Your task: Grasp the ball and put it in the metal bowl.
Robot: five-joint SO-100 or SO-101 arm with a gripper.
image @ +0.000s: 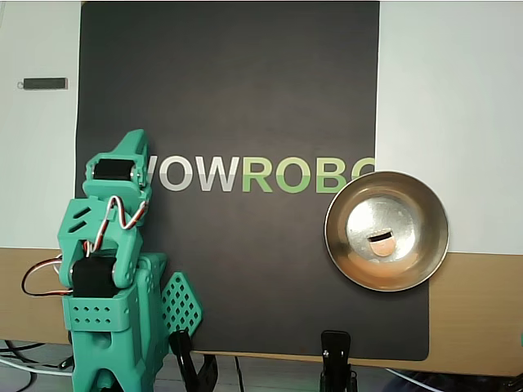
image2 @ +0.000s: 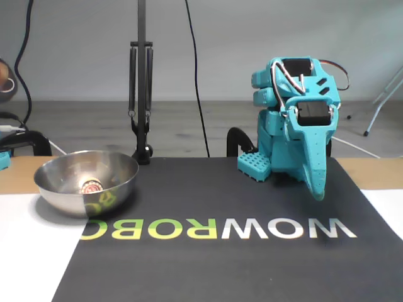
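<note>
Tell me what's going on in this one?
Nothing is being handled right now. The ball already lies in the bowl, on its bottom, at the right edge of the black mat in the overhead view. The teal arm sits folded up at the mat's opposite side, far from the bowl, its gripper pointing down at the mat and holding nothing.

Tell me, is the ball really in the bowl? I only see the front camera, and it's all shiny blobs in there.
Observer: Yes. From overhead, the ball lies on the flat bottom of the metal bowl, near the middle.
Operator: Is there anything I can't see?
Observer: A small dark bar lies on the white surface, past the mat's far corner.
Operator: Is the gripper close to the bowl?
Observer: No. The gripper sits at the logo's other end, looks shut, and holds nothing.
</note>
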